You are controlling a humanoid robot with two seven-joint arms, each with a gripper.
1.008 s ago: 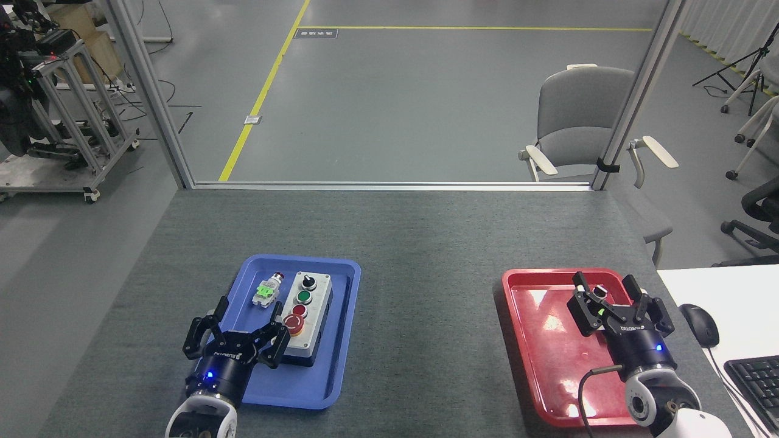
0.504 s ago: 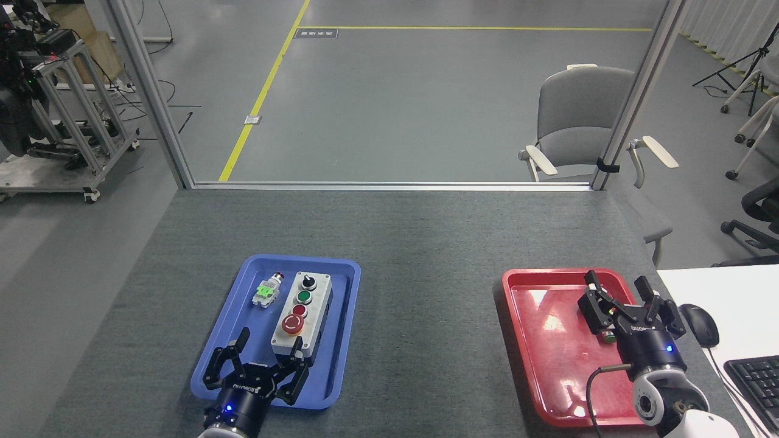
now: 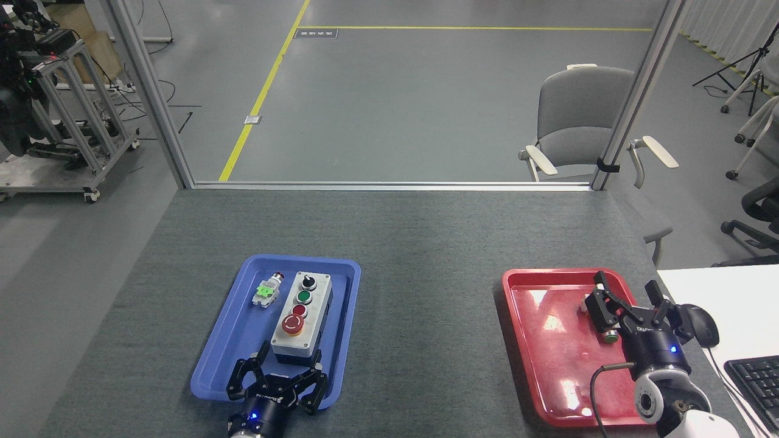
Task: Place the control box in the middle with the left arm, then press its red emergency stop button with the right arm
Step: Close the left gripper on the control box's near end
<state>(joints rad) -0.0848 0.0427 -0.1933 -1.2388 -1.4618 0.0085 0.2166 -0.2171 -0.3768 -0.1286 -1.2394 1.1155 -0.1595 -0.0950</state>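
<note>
- The left gripper [image 3: 280,382] enters at the counter's near edge with its arm cut off by the frame; its dark fingers are spread wide around nothing, just short of the control box's near end.
- The right gripper [image 3: 633,298] hangs over the right side of the red tray [image 3: 548,353], fingers apart; a small green-tipped part [image 3: 610,336] sits partly hidden under it, and whether they touch is hard to tell.
- The control box [image 3: 302,319], a long light-grey block on a dark base, lies lengthwise in the blue tray [image 3: 219,365] at the counter's near-left, its large red mushroom button [image 3: 292,325] toward the near end.
- A small white-and-green switch part [image 3: 266,292] lies apart to its left.
- The grey, felt-like counter [image 3: 426,255] between the two glossy trays is open.
</note>
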